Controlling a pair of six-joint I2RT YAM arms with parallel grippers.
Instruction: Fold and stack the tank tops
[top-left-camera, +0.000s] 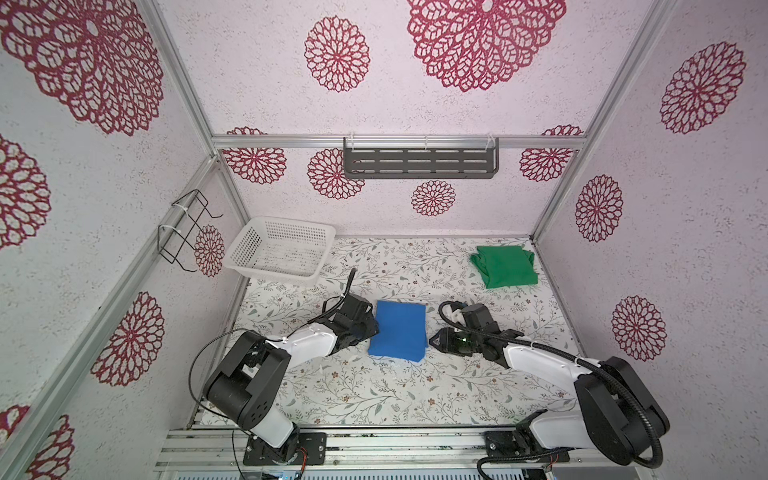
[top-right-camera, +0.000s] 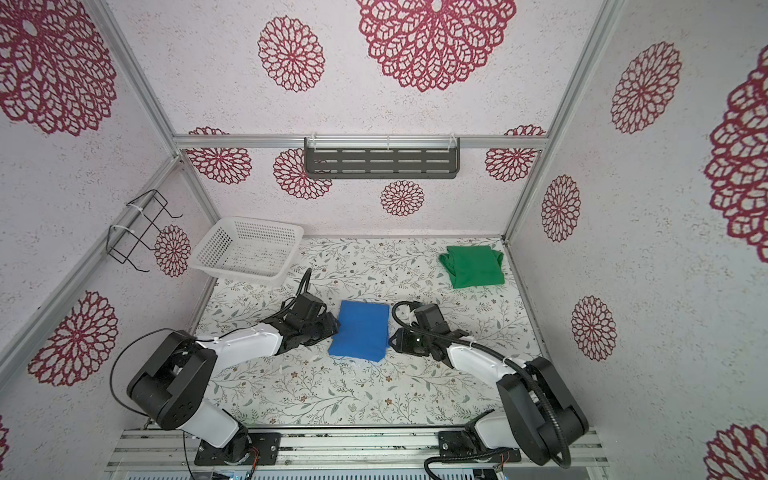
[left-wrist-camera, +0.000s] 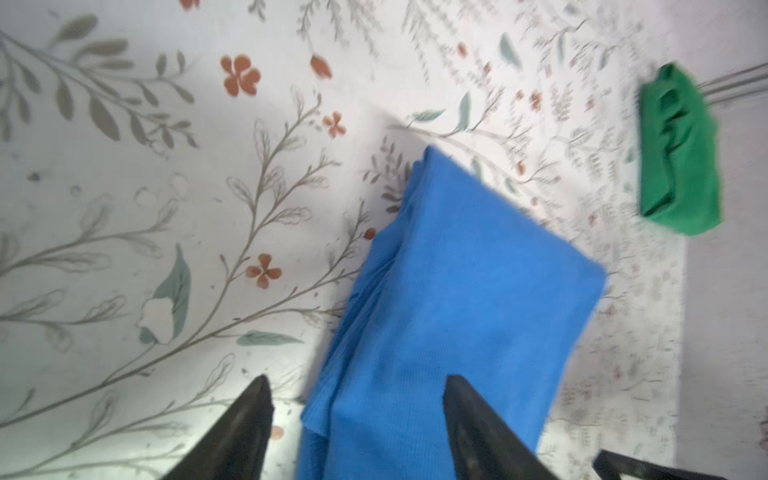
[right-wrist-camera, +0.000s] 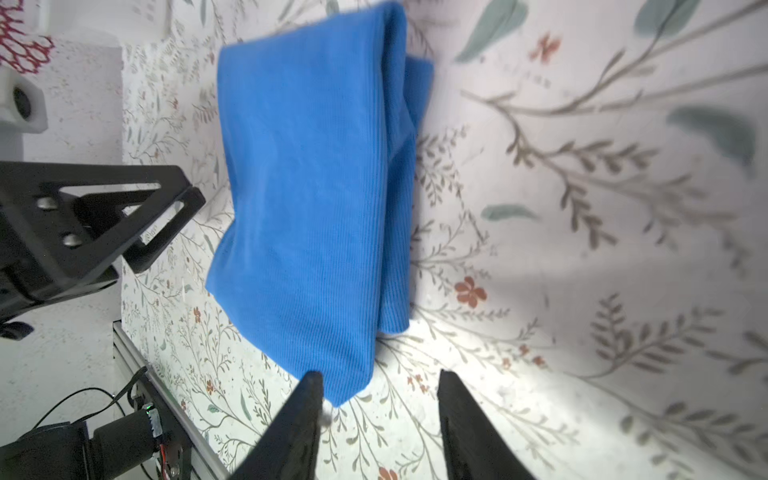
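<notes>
Left wrist view shows my left pincer (left-wrist-camera: 356, 380) with its two black fingers (left-wrist-camera: 245, 428) standing well apart, open and gripping nothing. One finger hangs over the bare flowered desk (left-wrist-camera: 124, 208). The other hangs over the blue tank top (left-wrist-camera: 457, 311), whose layered edge runs between them. Whether either finger touches the cloth I cannot tell.

Right wrist view shows my right pincer (right-wrist-camera: 380, 374) spread as well, holding nothing. A corner of the blue tank top ends just beside one finger, and the gap between the two is mostly over desk print.

In both top views the blue tank top lies flat, folded into a neat rectangle around the middle of the desk. My left pincer is at its left edge and my right pincer is just off its right edge, toward the near corner. The green tank top (top-left-camera: 505, 266) is folded too, somewhat lumpier, in the far right corner of the desk. It lies well apart from the blue one, so the two are not stacked. The white perforated basket (top-left-camera: 249, 249) sits in the far left corner and stands upright.
</notes>
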